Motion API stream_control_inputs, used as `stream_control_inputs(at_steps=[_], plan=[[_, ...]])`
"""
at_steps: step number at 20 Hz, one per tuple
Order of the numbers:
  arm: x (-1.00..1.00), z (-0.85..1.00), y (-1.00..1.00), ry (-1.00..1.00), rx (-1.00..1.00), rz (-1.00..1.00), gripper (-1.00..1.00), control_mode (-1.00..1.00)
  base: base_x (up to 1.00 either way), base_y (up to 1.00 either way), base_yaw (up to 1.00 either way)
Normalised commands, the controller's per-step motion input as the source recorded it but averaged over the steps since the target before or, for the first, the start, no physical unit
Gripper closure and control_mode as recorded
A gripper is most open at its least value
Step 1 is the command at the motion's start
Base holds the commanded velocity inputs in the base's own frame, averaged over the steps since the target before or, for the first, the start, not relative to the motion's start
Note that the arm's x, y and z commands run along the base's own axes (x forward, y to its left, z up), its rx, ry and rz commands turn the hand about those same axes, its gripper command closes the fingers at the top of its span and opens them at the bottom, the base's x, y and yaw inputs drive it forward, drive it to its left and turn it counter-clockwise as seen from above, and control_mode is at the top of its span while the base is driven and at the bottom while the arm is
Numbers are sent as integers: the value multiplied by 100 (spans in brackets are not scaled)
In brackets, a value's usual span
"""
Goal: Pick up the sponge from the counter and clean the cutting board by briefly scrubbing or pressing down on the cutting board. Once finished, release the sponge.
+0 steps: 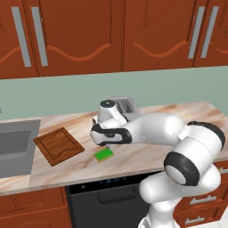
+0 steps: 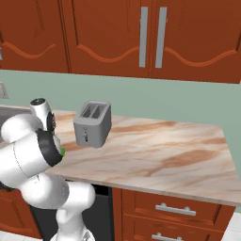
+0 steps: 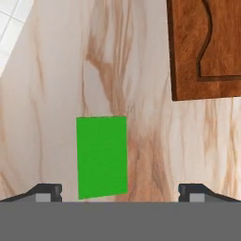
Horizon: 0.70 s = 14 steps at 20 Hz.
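Observation:
The green sponge (image 1: 104,154) lies flat on the marble counter (image 1: 147,116), just right of the dark brown cutting board (image 1: 59,145) and apart from it. My gripper (image 1: 106,146) hovers directly over the sponge, pointing down. In the hand view the gripper (image 3: 121,193) is open, with its fingertips (image 3: 47,192) spread wide. The sponge (image 3: 101,156) rests on the counter (image 3: 52,94) between them, nearer the left tip and touching neither. A corner of the cutting board (image 3: 207,47) fills the upper right. From the right base view, a sliver of the sponge (image 2: 62,151) peeks past my arm.
A grey toaster (image 1: 124,106) stands behind my hand near the wall, also seen as the toaster (image 2: 92,123). A grey sink (image 1: 15,147) lies left of the board. Red-brown cabinets hang above. The counter's front edge runs close to the sponge.

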Motion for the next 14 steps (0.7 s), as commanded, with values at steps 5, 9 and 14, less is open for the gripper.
stream_control_inputs(at_steps=[5,9,14], plan=[[-16,90,-8,-19,0,0,-100,-100,0,0,0],[-36,78,0,-16,0,-7,-100,-100,0,0,0],[-68,48,0,-12,10,-23,-100,-100,0,0,0]])
